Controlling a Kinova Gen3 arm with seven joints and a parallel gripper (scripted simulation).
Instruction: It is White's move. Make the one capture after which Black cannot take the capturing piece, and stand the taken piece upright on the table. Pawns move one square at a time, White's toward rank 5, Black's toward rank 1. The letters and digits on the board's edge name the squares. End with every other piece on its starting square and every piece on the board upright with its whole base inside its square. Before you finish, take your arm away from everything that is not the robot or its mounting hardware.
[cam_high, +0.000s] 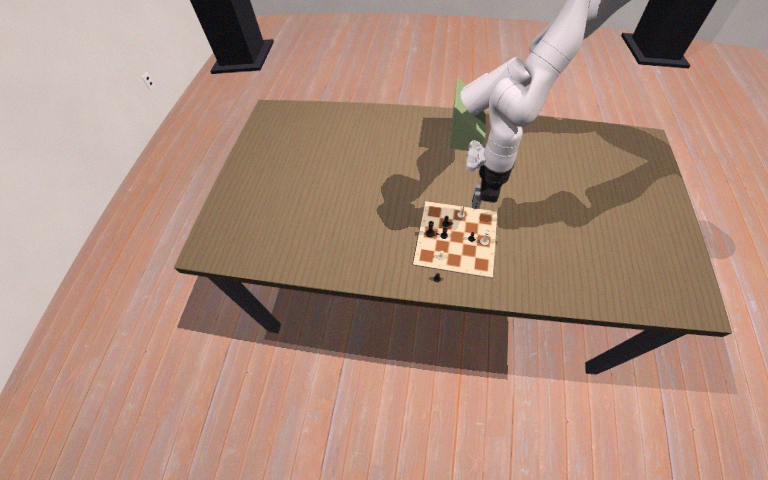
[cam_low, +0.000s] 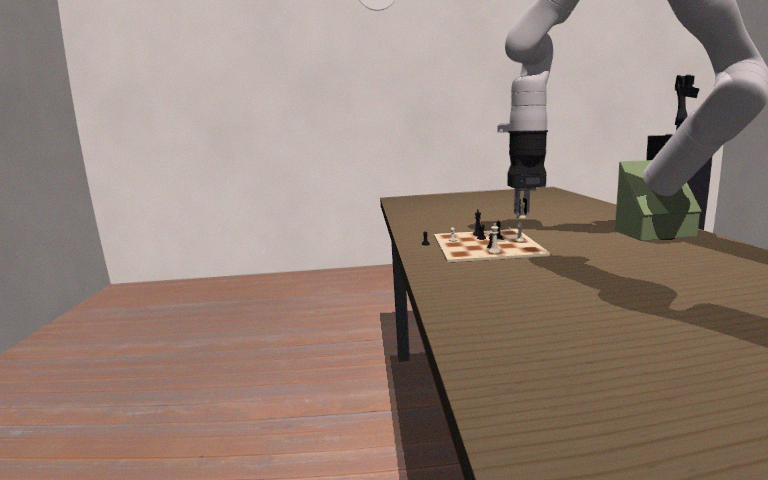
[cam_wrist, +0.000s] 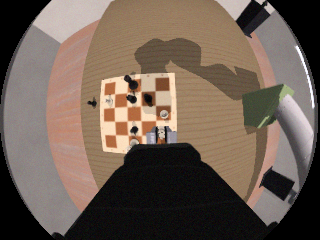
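The chessboard (cam_high: 457, 237) lies on the brown table, and it also shows in the exterior view (cam_low: 489, 244) and the wrist view (cam_wrist: 138, 112). Several black pieces (cam_high: 444, 226) and white pieces (cam_high: 485, 238) stand upright on it. A black pawn (cam_high: 437, 277) stands upright on the table just off the board's near edge, and it also shows in the exterior view (cam_low: 425, 238). My gripper (cam_low: 521, 208) hangs a little above the board's far edge, pointing down. It is shut on a small white piece (cam_wrist: 160, 135), held clear of the board. I cannot tell the piece's kind.
A green box (cam_high: 467, 121) stands on the table behind the board, beside my arm. Two black pillars (cam_high: 232, 33) stand on the floor beyond the table. The table's front edge runs close to the black pawn.
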